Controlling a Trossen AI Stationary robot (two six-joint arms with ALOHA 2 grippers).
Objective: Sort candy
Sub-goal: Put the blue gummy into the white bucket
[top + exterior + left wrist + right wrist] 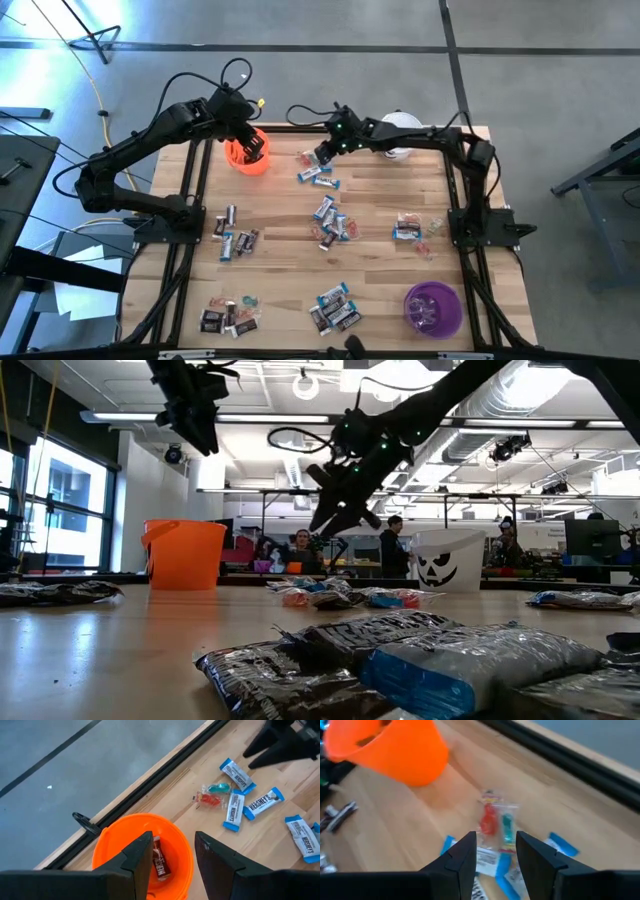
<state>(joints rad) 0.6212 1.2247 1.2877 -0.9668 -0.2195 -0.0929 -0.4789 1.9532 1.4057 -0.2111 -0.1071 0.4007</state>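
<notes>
left tool [172, 855] hangs open and empty over the orange cup [110, 840]; right tool [495, 850] open above candy [495, 822].

The candy [328, 222] lies flat on the surface in loose clusters of small wrapped pieces: blue-and-white bars at upper centre [318, 177], mixed ones at centre, dark ones at left [234, 240] and lower left [228, 314], more at lower centre [335, 308] and right [412, 230]. One dark piece [159, 862] lies inside the orange cup [112, 840].

Open-plan lab/workshop: exposed ceiling ducts [520, 400], big windows [60, 500], people at benches [300, 550] w/ monitors.
</notes>
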